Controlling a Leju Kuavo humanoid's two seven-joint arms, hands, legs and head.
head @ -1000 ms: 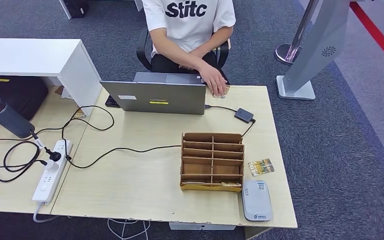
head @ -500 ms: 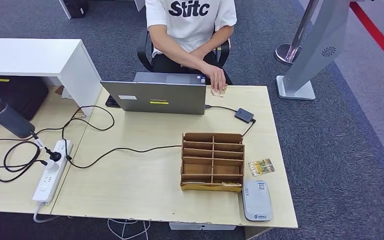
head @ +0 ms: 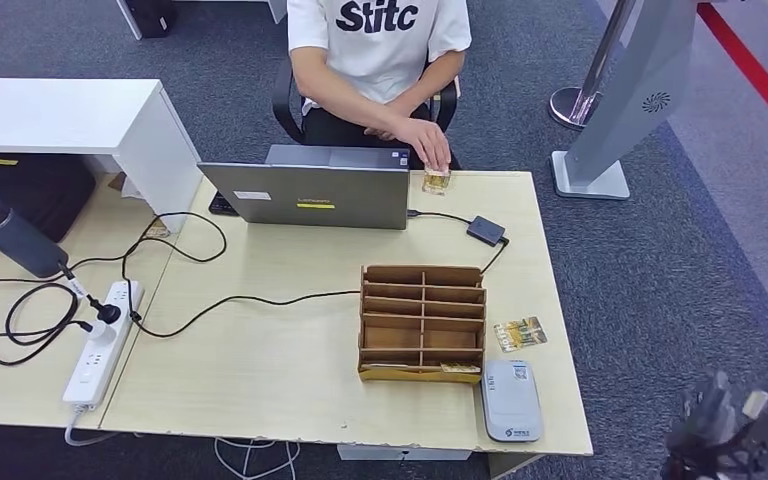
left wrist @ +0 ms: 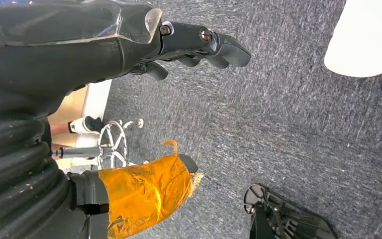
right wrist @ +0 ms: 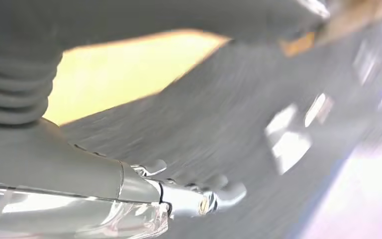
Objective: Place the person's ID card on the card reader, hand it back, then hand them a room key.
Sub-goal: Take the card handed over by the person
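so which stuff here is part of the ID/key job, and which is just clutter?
Job:
- ID card under the person's hand, far desk edge
- card reader, near right corner
- room key card beside the wooden organizer
- right hand, blurred, low off the desk
- left hand, hanging over carpet, holding nothing

Clutter:
- laptop
- power strip
- bottle
- USB hub

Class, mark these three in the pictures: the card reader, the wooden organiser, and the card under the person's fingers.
card reader (head: 511, 401), head view, middle of its grey top.
wooden organiser (head: 423, 322), head view, central divider.
card (head: 436, 181), head view, the part showing below the fingertips.
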